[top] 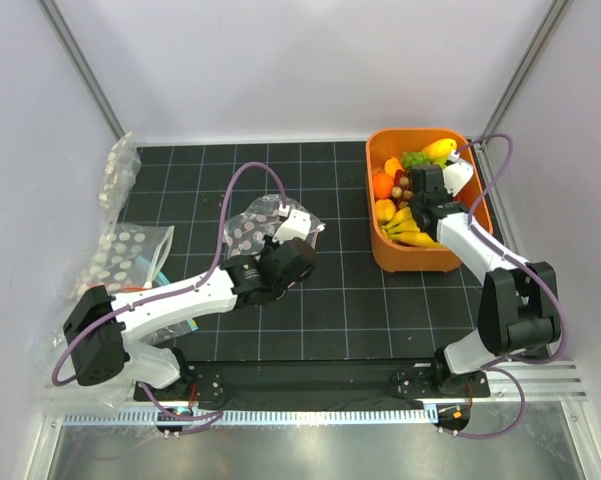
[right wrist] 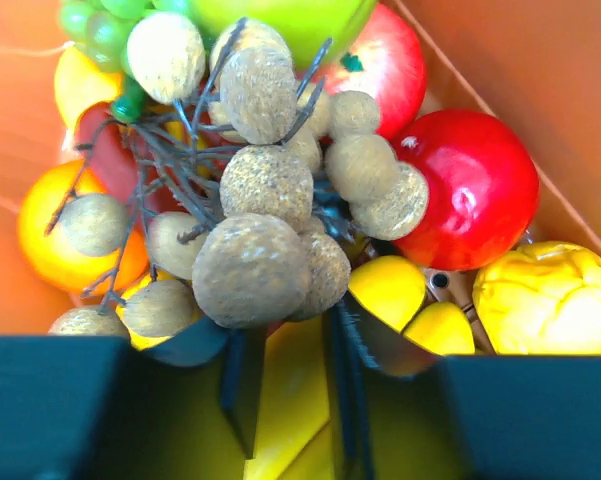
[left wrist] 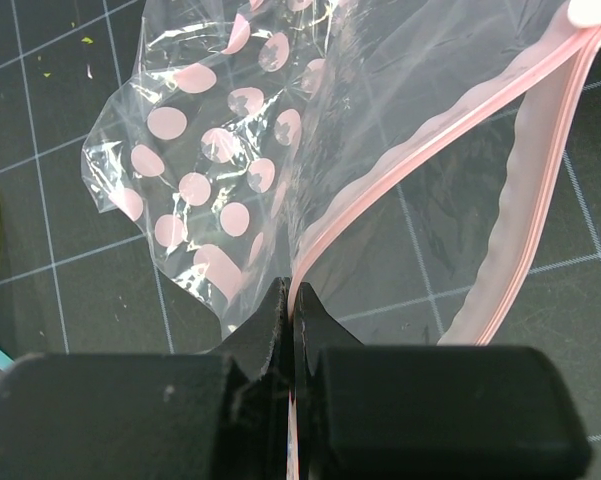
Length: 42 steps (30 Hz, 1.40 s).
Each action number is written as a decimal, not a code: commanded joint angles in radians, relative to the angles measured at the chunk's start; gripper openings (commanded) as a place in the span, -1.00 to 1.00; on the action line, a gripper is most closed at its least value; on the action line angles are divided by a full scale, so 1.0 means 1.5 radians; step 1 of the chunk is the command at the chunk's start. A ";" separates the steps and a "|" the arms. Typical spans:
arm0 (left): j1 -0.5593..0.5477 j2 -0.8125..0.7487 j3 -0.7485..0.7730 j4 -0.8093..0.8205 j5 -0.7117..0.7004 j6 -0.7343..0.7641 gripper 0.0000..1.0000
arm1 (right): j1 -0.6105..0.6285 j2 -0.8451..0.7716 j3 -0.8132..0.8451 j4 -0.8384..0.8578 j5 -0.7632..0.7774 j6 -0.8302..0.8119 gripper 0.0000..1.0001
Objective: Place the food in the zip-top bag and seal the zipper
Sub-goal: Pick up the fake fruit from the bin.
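Zipper pinched by left fingers; right fingers part-open over food crowding orange tub.

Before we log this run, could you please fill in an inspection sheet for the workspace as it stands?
Surface: black grid mat, lying flat.
Job's things: zip-top bag on the mat, no food seen inside, zipper parted; the food all sits in the orange tub.
Clutter: spare dotted bags at the mat's left edge.
Grippers: left gripper shut on the zipper; right gripper down in the tub, jaws apart over the bananas, brown nut cluster just ahead.
Cables: purple cables loop off both arms; no snag seen.
Surroundings: white enclosure walls; nothing else seen.
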<state>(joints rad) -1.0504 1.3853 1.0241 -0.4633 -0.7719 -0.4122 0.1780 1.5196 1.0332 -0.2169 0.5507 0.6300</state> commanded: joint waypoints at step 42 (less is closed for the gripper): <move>0.146 -0.094 -0.052 0.068 0.189 -0.121 -0.99 | 0.143 -0.442 -0.211 0.271 -0.610 -0.151 -0.63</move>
<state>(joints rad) -0.8429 1.2625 0.9428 -0.4290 -0.5034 -0.5632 0.3496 0.8780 0.7311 0.1497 -0.4068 0.4683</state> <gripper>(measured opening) 0.020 0.275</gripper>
